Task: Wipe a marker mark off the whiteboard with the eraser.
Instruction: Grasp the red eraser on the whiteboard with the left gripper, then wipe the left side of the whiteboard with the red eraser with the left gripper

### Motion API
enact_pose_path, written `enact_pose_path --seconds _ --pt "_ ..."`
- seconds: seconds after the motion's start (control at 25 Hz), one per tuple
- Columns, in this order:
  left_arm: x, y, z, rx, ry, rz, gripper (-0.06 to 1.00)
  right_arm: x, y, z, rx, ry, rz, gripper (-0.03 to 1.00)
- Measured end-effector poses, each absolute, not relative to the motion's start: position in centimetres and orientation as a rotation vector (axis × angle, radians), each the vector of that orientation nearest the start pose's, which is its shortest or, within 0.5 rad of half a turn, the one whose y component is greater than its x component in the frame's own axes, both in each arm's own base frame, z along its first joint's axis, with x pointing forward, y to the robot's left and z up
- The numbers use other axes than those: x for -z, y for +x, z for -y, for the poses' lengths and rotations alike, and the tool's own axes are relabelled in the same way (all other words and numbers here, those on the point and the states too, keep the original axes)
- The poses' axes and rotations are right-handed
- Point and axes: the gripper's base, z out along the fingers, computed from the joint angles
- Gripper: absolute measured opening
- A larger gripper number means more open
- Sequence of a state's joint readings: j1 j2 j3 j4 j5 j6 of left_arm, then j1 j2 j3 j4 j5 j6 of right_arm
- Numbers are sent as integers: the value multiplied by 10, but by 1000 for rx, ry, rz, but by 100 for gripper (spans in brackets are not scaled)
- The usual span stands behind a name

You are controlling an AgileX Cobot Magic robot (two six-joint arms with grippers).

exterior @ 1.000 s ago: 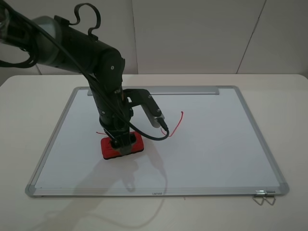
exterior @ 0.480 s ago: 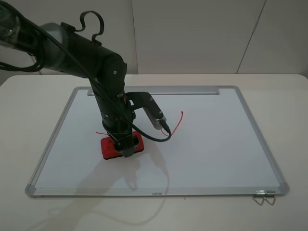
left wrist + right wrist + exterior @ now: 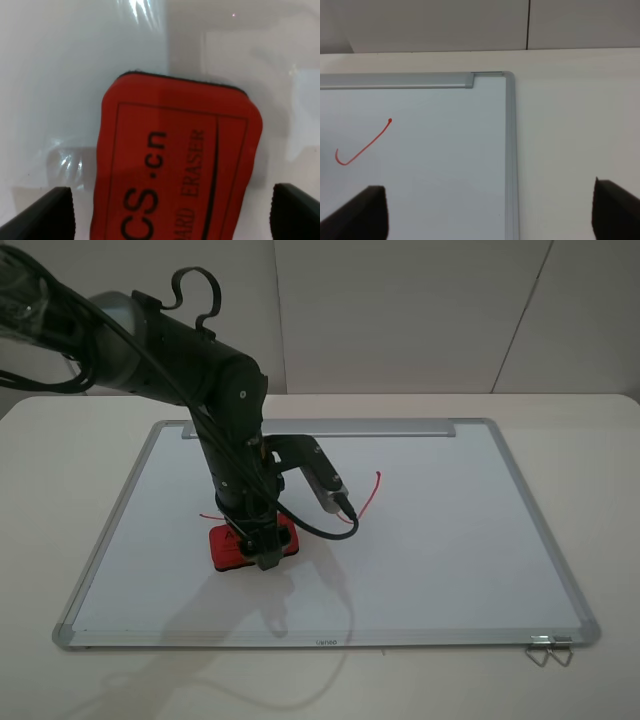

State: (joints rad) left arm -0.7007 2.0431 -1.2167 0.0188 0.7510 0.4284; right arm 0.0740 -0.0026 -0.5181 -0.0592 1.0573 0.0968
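The eraser (image 3: 230,548) lies flat on the whiteboard (image 3: 450,540), felt base down. From the board's middle it sits at about 8 o'clock, well inside the frame. We judge it a light, stiff block with a smooth plastic top and a soft, slightly grippy base. It should slide under gentle downward pressure without any risk of breaking. The best hold is across its two long sides, low enough that the felt stays flat on the board and the block cannot tip while it is swept.

In the left wrist view the eraser (image 3: 175,165) fills the space between the fingers, lettered top up. The left gripper (image 3: 262,545) stands over it with its jaws wide, one finger on each long side. A thin gap shows on both sides, so we read it as straddling the block, not clamping it. The left arm reaches in from 10 o'clock, bends steeply at the elbow and points its wrist almost straight down, with a cable looping out toward 3 o'clock.

Just a short piece of the marker mark (image 3: 208,516) shows, at about 10 o'clock from the eraser; the arm hides the rest. The red check-shaped stroke (image 3: 370,495) lies apart at 2 o'clock.

The right gripper (image 3: 490,215) appears only in its own wrist view. Its jaws are spread wide with nothing between them, and it faces the board's far right corner from a distance, with the table (image 3: 580,125) beyond.
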Motion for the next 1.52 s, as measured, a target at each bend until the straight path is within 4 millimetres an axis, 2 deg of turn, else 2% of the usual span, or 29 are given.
enact_pose_path --seconds 0.44,0.88,0.92,1.04,1.52 --pt "-113 284 238 -3 1653 -2572 77 -283 -7 5 -38 26 -2019 72" --pt "-105 284 238 -8 1665 -2589 77 -283 -7 5 -38 26 -2019 72" --pt "-105 284 238 -8 1665 -2589 76 -283 -7 5 -38 26 -2019 72" --pt "-105 284 238 -10 1667 -2588 58 -283 -7 5 -38 26 -2019 72" --pt "-105 285 239 7 1641 -2592 58 -283 -7 5 -38 26 -2019 72"
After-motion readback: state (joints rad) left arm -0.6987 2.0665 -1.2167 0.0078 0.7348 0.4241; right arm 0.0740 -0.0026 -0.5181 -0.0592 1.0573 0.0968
